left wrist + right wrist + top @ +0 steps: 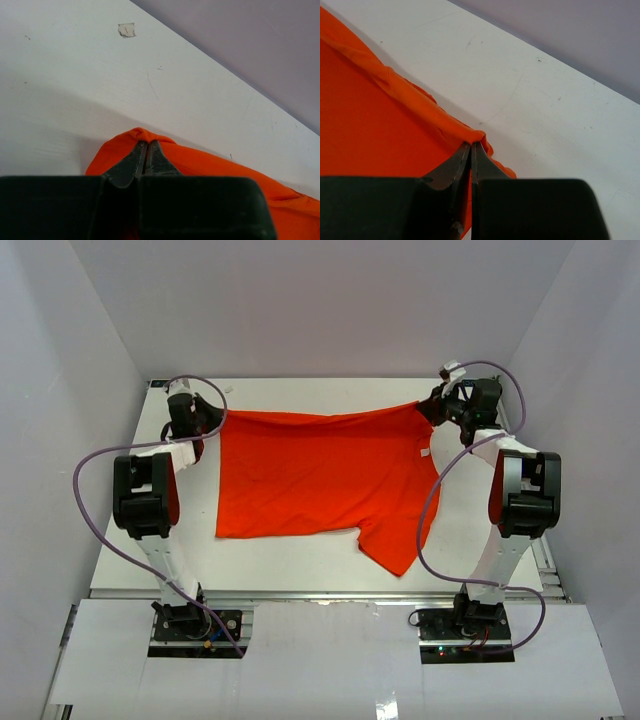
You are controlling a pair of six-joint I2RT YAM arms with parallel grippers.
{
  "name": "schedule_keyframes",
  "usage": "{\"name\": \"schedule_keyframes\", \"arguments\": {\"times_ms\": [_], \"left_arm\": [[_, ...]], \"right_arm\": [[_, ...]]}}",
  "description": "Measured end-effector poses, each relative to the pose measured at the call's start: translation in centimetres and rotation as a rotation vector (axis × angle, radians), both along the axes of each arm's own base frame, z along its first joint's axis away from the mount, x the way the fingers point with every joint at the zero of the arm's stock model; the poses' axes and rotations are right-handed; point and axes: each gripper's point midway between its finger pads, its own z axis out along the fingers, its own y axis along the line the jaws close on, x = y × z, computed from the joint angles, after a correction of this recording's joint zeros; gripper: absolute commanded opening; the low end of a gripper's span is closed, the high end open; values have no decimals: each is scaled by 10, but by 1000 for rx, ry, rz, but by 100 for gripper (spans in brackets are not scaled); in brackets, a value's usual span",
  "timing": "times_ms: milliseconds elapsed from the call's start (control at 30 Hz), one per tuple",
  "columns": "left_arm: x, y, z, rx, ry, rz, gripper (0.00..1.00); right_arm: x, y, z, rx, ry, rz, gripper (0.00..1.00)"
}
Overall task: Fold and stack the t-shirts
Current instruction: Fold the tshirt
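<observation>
White walls box in a white table [270,565], with the left arm's base [185,620] and the right arm's base [465,625] bolted at its near edge and purple cables [95,500] looping off both arms. One sleeve [395,545] of an orange-red t-shirt [320,475] points toward the near edge, right of centre. The rest of the shirt spreads across the middle of the table, its far edge held up by both grippers, a small white tag [424,452] showing on its right side. Its far edge runs nearly straight between the two grippers, close to the table's far edge. Toward the far left corner, the left gripper [146,145] is pinched tight on a bunched fold of fabric, fingers pressed together. Toward the far right corner, the right gripper [471,146] is likewise clamped narrow on the shirt's edge. Fabric at both grips casts a shadow on the table. A small chipped mark [126,30] shows on the surface beyond the left gripper.
</observation>
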Motion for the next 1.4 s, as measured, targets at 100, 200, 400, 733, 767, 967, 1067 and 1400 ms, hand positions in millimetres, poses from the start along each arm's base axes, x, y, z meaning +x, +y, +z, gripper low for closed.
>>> {"name": "schedule_keyframes", "arguments": {"times_ms": [100,200,400,733,767,967,1067,1400], "left_arm": [[-5,1,-6,2,15,1,8],[-11,1,-10,5,28,1,8],[-20,1,-10,11,33,-1,8],[-38,2,2,13,19,2,8],[-40,2,1,13,22,2,8],[-47,2,-8,14,42,2,8],[-50,1,-12,14,52,1,8],[-65,-1,-24,10,85,-5,8]], "right_arm": [[-4,-3,1,2,2,-5,6],[-7,-6,3,3,0,-9,6],[-11,-10,3,3,1,-14,6],[-22,-15,-20,-14,51,-17,6],[-23,-15,-22,-15,52,-17,6],[-25,-18,-26,-21,59,-21,6],[-26,-19,-28,-25,61,-21,6],[-35,-21,-38,-30,87,-22,7]]}}
